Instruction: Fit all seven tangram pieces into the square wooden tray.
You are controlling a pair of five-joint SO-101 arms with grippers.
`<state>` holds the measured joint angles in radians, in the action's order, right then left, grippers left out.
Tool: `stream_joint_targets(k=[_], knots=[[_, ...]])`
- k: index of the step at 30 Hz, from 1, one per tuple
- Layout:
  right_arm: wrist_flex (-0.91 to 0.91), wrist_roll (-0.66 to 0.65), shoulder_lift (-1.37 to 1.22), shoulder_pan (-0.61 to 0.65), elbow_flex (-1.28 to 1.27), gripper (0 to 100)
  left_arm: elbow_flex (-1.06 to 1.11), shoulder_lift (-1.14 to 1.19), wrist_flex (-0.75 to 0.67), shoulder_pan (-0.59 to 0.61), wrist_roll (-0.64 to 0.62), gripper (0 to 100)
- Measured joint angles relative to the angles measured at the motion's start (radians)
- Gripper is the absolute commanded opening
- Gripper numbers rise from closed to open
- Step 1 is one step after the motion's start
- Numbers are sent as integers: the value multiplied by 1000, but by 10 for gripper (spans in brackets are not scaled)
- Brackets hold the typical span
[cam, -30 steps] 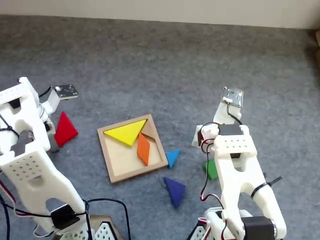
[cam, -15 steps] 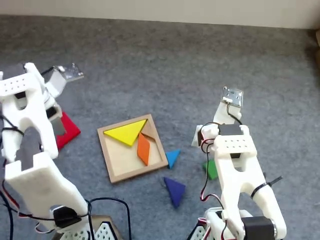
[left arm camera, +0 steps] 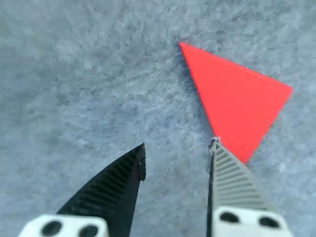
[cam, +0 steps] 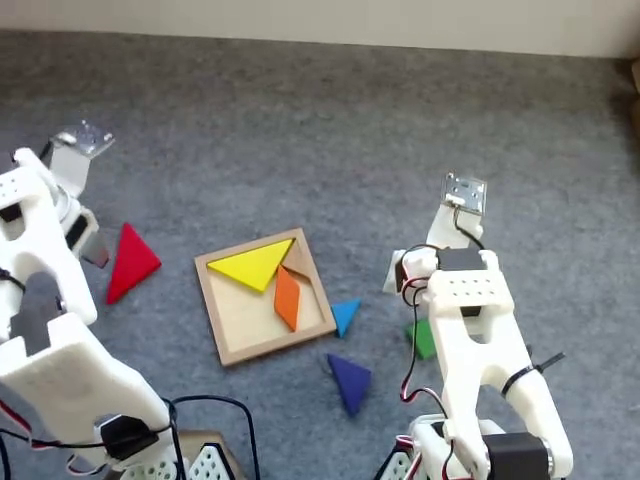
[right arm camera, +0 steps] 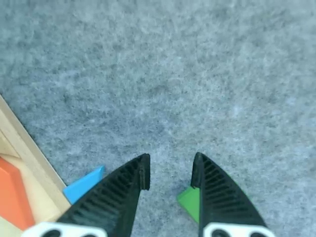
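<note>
Wooden tray (cam: 248,318): it holds the yellow triangle (cam: 250,265) and the orange parallelogram (cam: 287,297), with much of its floor bare. By my estimate five pieces are still to go.
Red triangle (left arm camera: 237,98): it lies flat on the carpet, apart from the tray on the left arm's side, and looks like the next pick. To grip it well, shift the claw so both fingers straddle the piece across a narrow part. Then press down into the pile to catch its thin edges.
Left gripper (left arm camera: 178,144): pointed down, partly open and empty. One fingertip is at the red triangle's corner, the other over bare carpet.
Right gripper (right arm camera: 171,158): low beyond the tray's right side, moderately open, holding nothing.
Green piece (right arm camera: 190,200): by the right gripper's fingertip.
Light blue triangle (right arm camera: 84,185): just beside the tray's edge.
</note>
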<state>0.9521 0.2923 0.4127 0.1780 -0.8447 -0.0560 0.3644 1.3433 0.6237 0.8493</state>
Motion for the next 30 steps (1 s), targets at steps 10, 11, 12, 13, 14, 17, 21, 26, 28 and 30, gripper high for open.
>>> stream_joint_targets(k=[10, 11, 12, 13, 14, 17, 21, 26, 28, 30], knots=[[0, 0, 0, 0, 0, 149, 55, 127, -46, -74, -107, 70], [0, 0, 0, 0, 0, 149, 55, 127, -38, -95, -123, 72], [0, 0, 0, 0, 0, 149, 55, 127, -29, -120, -153, 73], [0, 0, 0, 0, 0, 149, 55, 127, -21, -149, -186, 73], [0, 0, 0, 0, 0, 149, 55, 121, -18, -186, -221, 73], [0, 0, 0, 0, 0, 149, 55, 89, -15, -298, -313, 73], [0, 0, 0, 0, 0, 149, 55, 37, -9, -460, -407, 73], [0, 0, 0, 0, 0, 149, 54, -18, -8, -654, -517, 73], [0, 0, 0, 0, 0, 149, 54, -51, -8, -697, -540, 73], [0, 0, 0, 0, 0, 149, 54, -86, -6, -710, -569, 73]])
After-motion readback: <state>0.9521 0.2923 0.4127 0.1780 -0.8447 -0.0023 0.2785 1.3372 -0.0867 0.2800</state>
